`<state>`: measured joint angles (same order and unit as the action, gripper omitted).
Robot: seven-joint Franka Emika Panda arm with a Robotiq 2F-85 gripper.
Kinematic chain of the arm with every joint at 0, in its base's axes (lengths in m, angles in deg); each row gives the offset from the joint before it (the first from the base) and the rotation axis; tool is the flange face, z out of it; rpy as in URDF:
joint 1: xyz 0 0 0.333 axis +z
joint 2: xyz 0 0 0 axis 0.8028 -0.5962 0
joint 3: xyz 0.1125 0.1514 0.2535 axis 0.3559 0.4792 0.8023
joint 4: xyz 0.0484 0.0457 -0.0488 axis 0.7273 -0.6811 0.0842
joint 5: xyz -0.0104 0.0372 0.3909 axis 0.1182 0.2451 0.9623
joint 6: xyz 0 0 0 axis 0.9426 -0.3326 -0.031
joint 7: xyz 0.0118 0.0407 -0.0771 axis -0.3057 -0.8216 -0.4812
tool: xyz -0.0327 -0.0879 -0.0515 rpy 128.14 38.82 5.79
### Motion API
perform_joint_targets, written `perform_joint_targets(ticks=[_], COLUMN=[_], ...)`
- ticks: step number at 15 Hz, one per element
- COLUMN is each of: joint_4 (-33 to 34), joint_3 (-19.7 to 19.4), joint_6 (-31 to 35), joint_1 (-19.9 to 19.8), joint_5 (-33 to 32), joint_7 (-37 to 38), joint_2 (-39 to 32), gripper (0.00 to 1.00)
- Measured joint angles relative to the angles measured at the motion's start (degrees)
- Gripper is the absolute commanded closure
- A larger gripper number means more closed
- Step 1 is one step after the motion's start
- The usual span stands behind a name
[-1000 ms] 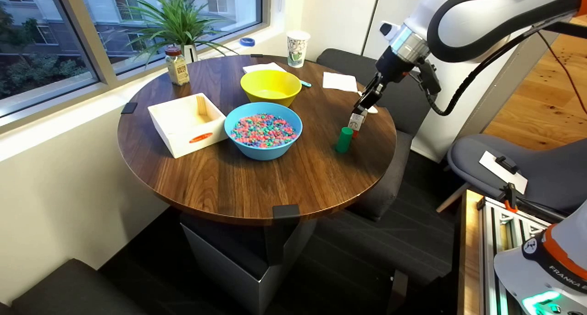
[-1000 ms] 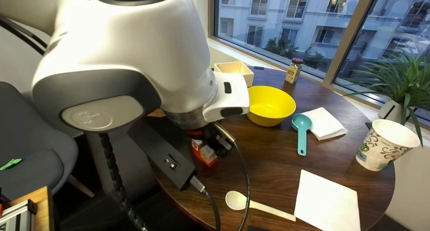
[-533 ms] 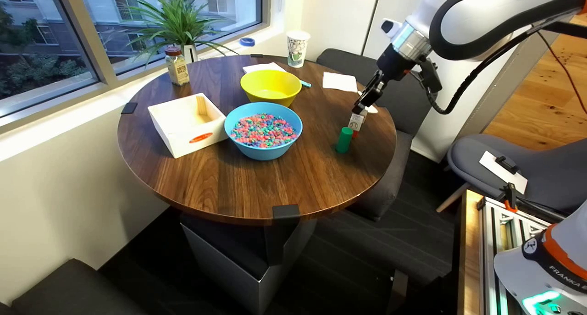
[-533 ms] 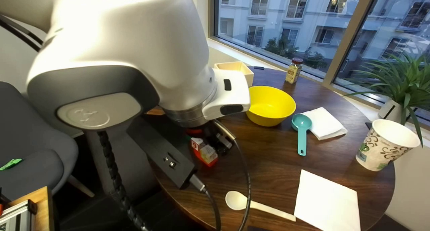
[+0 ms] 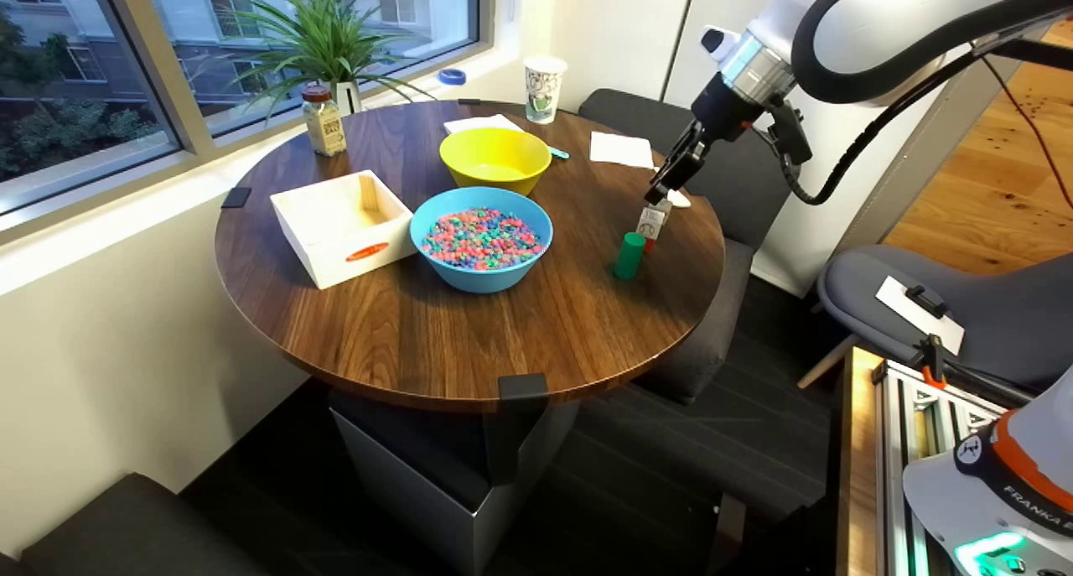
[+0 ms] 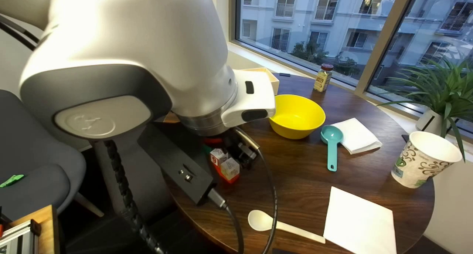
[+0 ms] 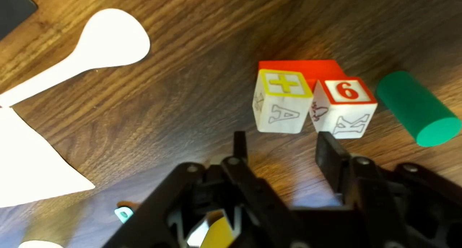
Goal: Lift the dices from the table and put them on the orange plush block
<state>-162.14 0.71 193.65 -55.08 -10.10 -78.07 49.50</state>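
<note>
The two dices are white letter cubes resting side by side on the orange plush block (image 7: pixel 317 69). In the wrist view, the die with a yellow plus (image 7: pixel 281 112) is on the left and the die with a red 6 (image 7: pixel 346 120) is on the right. The dices also show in both exterior views (image 5: pixel 650 223) (image 6: pixel 230 169), with the red-orange block (image 6: pixel 232 179) under them. My gripper (image 7: pixel 279 143) is open, with nothing between its fingers. In an exterior view its tips (image 5: pixel 655 197) are just above and beside the dices.
A green cylinder (image 5: pixel 629 256) stands close beside the block. A blue bowl of beads (image 5: pixel 482 278), a yellow bowl (image 5: pixel 495 158) and a white wooden box (image 5: pixel 314 236) stand farther off. A pale spoon (image 6: pixel 258 220), napkin (image 6: pixel 360 224) and paper cup (image 6: pixel 417 165) also lie around.
The arm and gripper have risen slightly and drawn back from the dices, which now show more fully in an exterior view. The dices and block have not moved.
</note>
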Motion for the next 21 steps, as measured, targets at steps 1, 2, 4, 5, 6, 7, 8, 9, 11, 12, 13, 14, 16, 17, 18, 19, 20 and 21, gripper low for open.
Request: perform_joint_targets(ticks=[1,2,4,5,6,7,8,9,11,12,13,14,16,17,18,19,20,21], joint_4=[0.00,0.00,0.00,0.00,0.00,0.05,0.11,0.18,0.34,0.42,0.49,0.49,0.47,0.46,0.45,0.42,0.39,0.37], joint_3=[0.00,0.00,0.00,0.01,0.01,0.02,0.03,0.05,0.15,0.24,0.34,0.44,0.57,0.58,0.58,0.59,0.59,0.59], joint_6=[0.00,0.00,0.00,-0.02,-0.39,-1.58,-3.08,-4.65,-7.52,-8.70,-9.55,-9.85,-9.85,-9.85,-9.85,-9.85,-9.85,-9.85], joint_1=[0.00,0.00,0.00,0.00,0.00,0.00,0.00,0.00,0.00,0.00,0.00,0.00,0.00,0.00,0.00,0.00,0.00,0.00], joint_5=[-0.17,-0.49,-1.43,-2.15,-2.83,-3.58,-4.37,-5.04,-6.18,-6.79,-7.33,-7.90,-8.48,-8.57,-8.61,-8.63,-8.63,-8.64], joint_7=[0.01,0.08,0.71,1.42,2.12,2.96,3.83,4.64,6.05,6.88,7.82,8.33,8.87,8.93,8.95,8.96,8.97,8.98], joint_2=[0.28,0.63,1.45,1.95,2.50,3.15,3.89,4.69,6.25,6.98,7.59,8.12,8.73,8.80,8.80,8.80,8.80,8.80], gripper=[0.06,0.01,0.00,0.00,0.00,0.00,0.00,0.00,0.00,0.00,0.00,0.00,0.00,0.00,0.00,0.00,0.00,0.00])
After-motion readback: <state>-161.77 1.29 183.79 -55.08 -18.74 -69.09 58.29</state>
